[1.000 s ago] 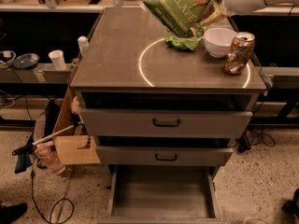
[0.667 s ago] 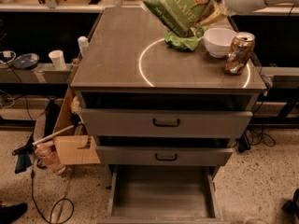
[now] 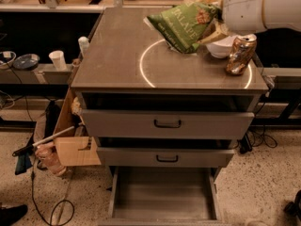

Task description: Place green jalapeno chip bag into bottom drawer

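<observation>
The olive-green jalapeno chip bag (image 3: 182, 26) hangs tilted just above the back right of the cabinet top (image 3: 117, 55), pale lettering facing me. My gripper (image 3: 211, 20) is at the bag's right end, at the tip of the white arm that comes in from the top right, and it is shut on the bag. The bottom drawer (image 3: 162, 194), a plain shallow grey tray, stands pulled out at floor level in front of the cabinet, with nothing in it.
A white bowl (image 3: 220, 48) and a dented can (image 3: 241, 53) stand on the cabinet top to the right of the bag. Two wider drawers with black handles (image 3: 167, 124) (image 3: 167, 158) sit slightly open. A cardboard box (image 3: 70, 147), cup (image 3: 58, 59) and cables lie to the left.
The arm has come lower and nearer, and the bag has come lower with it, its lettering showing as before. Bowl, can and drawers have not moved.
</observation>
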`<move>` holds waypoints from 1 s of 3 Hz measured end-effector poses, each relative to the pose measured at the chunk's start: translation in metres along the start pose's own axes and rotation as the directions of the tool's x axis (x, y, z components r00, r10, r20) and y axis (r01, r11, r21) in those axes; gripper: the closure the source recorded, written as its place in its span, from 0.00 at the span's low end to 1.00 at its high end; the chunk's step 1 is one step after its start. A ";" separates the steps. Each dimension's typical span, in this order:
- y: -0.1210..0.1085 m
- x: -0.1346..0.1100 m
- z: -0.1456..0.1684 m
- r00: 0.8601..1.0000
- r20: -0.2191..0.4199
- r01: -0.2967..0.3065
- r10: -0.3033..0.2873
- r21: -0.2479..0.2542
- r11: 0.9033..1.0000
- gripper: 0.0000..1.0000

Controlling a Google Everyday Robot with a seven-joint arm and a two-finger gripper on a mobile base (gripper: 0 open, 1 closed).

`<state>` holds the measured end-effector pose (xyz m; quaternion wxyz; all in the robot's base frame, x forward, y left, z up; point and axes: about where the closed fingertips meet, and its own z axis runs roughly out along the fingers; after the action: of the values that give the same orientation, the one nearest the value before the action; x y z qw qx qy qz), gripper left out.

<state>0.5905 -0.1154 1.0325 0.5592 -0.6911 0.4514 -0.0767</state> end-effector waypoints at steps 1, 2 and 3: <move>0.015 0.003 0.002 0.999 -0.001 -0.032 0.032 -0.001 0.999 1.00; 0.030 0.005 0.004 0.998 -0.004 -0.069 0.069 -0.012 0.998 1.00; 0.052 0.000 -0.003 0.992 -0.021 -0.127 0.127 -0.019 0.992 1.00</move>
<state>0.5610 -0.1158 0.9895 0.5513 -0.6660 0.5007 -0.0432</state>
